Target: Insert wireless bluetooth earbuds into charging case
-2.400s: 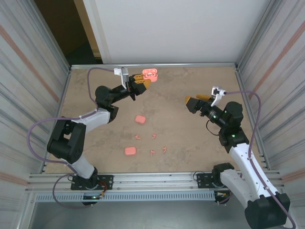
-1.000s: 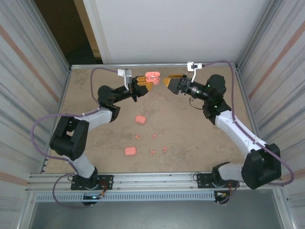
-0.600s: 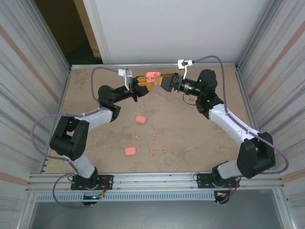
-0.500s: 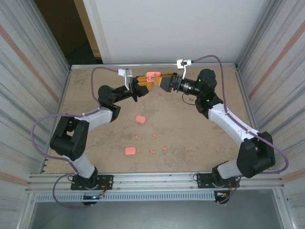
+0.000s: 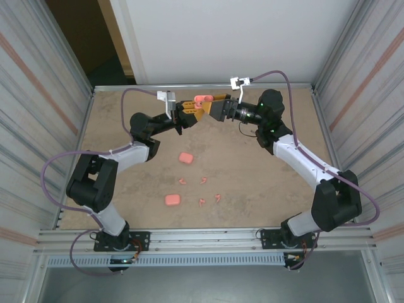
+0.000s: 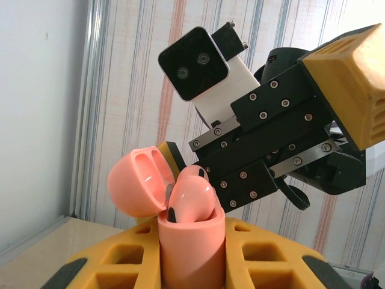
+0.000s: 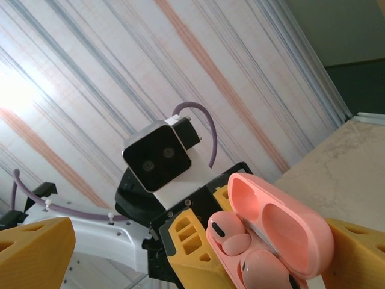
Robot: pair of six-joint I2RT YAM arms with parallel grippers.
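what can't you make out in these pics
Top external: the loose earbuds on the table are too small to count surely.
Left wrist: the base of the open case is hidden between the fingers of the left claw.
Right wrist: the case's lower part is cut off by the bottom edge.
Whether the right claw touches the case: the case itself blocks that.

Tan table [image 5: 252, 183]; striped side walls [image 5: 38, 76]; white backboard [image 5: 240, 38].

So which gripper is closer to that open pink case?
Left: the left gripper is shut on the open pink case. The right gripper faces it from the other side, open.
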